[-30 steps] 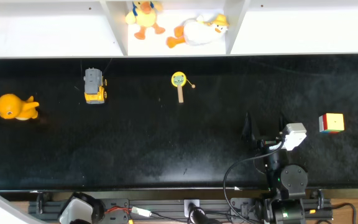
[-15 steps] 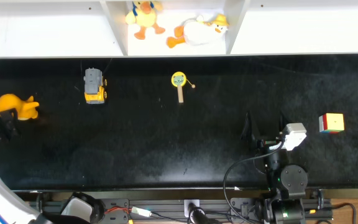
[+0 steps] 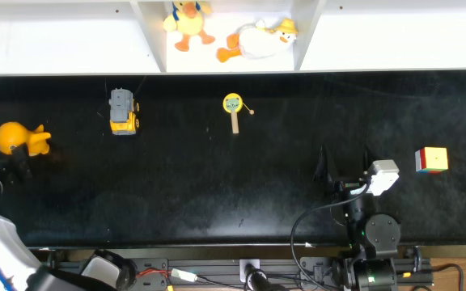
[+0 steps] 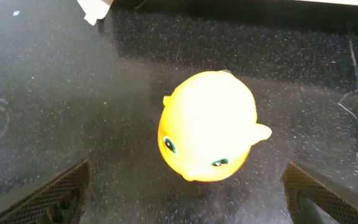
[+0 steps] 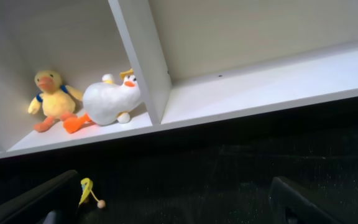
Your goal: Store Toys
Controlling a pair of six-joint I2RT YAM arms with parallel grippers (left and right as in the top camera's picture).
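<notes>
L gripper (image 4: 185, 186) spread wide above yellow duck (image 4: 207, 124) — likely light, smooth, squashy — pinch across body's mid-sides.

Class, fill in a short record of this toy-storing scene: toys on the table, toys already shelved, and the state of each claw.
On table: orange duck, toy truck, rattle, colour cube
In shelf, middle compartment: yellow plush duck, white plush duck
Left claw: open, over the orange duck, not gripping it
Right claw: open, empty, facing the shelf
</notes>
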